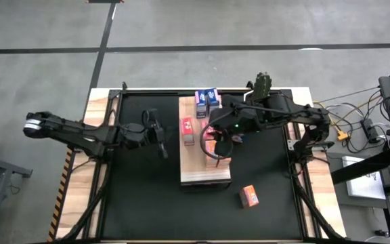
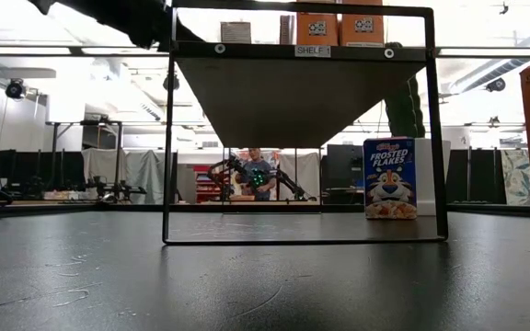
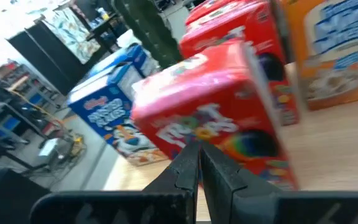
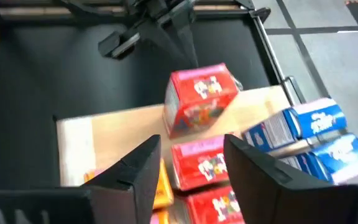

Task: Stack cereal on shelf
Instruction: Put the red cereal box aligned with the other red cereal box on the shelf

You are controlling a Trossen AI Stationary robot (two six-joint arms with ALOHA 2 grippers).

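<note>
High view shows the shelf (image 1: 204, 177), a long light wood board, lying over the black mat (image 1: 141, 203) in the middle of the table. On it stand several cereal boxes: two blue boxes (image 1: 207, 98) at the far end, a red box (image 1: 187, 127) alone near the board's left edge, and more red and orange boxes under the right arm. One orange box (image 1: 249, 196) lies on the mat, well apart from the board, not yet placed.

The right gripper (image 4: 188, 158) hovers above the row of red boxes with its fingers apart; nothing sits between them, and a red box (image 4: 199, 163) is just under the gap. The left gripper (image 3: 199, 163) has its fingers pressed together and empty, pointing at the lone red box (image 3: 219, 118) from close by; in the high view it waits beside the board's left edge (image 1: 160, 132).

The boxes stand close to each other, so I judge the danger is here: if the right fingers come down not centred, one finger can hit the neighbour box and tip it, maybe pushing the lone red box off the edge. The left gripper is near enough to knock that box too, if it moves forward
</note>
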